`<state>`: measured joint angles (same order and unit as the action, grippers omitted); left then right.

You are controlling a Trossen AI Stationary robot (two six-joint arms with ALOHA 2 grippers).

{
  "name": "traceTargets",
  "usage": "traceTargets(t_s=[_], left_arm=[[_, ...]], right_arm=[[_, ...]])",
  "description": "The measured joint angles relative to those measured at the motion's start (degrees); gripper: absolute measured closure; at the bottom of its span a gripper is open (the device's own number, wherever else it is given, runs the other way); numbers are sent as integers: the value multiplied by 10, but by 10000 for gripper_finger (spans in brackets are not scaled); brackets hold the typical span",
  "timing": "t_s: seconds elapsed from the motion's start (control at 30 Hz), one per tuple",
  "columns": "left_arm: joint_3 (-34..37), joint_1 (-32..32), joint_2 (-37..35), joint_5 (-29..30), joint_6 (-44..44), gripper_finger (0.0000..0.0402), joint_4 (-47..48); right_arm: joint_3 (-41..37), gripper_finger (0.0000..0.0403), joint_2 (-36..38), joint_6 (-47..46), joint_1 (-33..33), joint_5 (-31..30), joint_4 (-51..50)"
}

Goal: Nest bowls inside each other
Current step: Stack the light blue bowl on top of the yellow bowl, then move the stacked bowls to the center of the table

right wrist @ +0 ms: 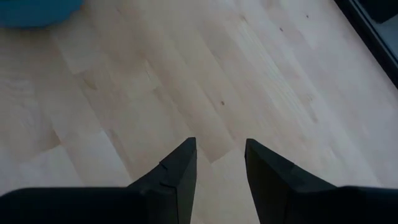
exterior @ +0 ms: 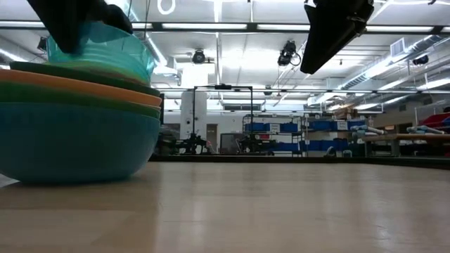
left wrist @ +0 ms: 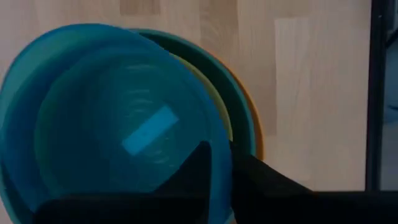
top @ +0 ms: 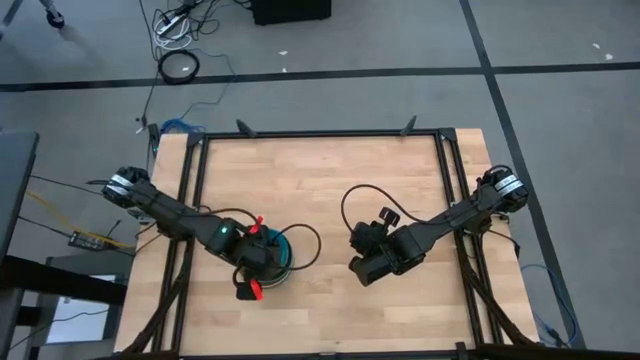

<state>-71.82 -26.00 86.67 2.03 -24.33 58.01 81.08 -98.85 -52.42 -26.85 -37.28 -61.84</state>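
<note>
A stack of nested bowls (top: 281, 256) stands on the table's near left part. A teal bowl (exterior: 70, 144) is outermost, with orange (exterior: 70, 83) and green (exterior: 70, 95) rims above it. A translucent cyan bowl (left wrist: 118, 124) sits tilted on top (exterior: 112, 49). My left gripper (left wrist: 222, 167) comes down over it and is shut on its rim. My right gripper (right wrist: 221, 152) hangs open above bare wood (top: 362, 268), right of the stack, with nothing between its fingers. My left gripper pinches the cyan bowl's rim (left wrist: 219, 134), with one finger (left wrist: 198, 163) inside the bowl and the other (left wrist: 255, 177) outside it. The fingers come steeply from above. The bowl is tilted, with its lower part inside the stacked bowls.
Black frame rails (top: 320, 133) run along the table's edges, and one rail (left wrist: 376, 93) lies close beside the stack. Bare wooden tabletop (top: 320, 190) stretches between the arms and toward the far edge.
</note>
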Motion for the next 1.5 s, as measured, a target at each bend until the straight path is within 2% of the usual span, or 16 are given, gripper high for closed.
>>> traceTargets(t_s=[0.2, 0.47, 0.53, 0.63, 0.77, 0.83, 1.0, 1.07, 1.27, 1.5], left_arm=[[-19, 0, 0, -23, -32, 317, 25], [-40, -4, 0, -90, -78, 308, 66], [-40, -9, 0, -136, -98, 308, 65], [-41, -29, 0, -237, -142, 308, 43], [-41, -76, 0, -298, -199, 311, 10], [-41, -98, 0, -284, -212, 312, -18], [-32, -125, 11, -114, -223, 312, -34], [-19, -126, 21, -106, -225, 312, -46], [13, -135, 59, -130, -239, 312, -86], [54, -134, 77, 4, -211, 312, -61]], right_arm=[[0, 280, 0, 0, 0, 0, 8], [0, 280, 0, 0, 0, 0, 10], [0, 280, 0, 0, 0, 0, 11], [0, 280, 0, 0, 0, 3, 12], [0, 280, 0, 0, 0, 7, 12], [0, 280, 0, 0, 0, 8, 14], [0, 280, 0, 1, -2, 9, 21], [0, 280, 0, 6, -2, 10, 24], [0, 280, 0, 16, -4, 14, 29], [0, 279, 0, 16, -4, 15, 31]])
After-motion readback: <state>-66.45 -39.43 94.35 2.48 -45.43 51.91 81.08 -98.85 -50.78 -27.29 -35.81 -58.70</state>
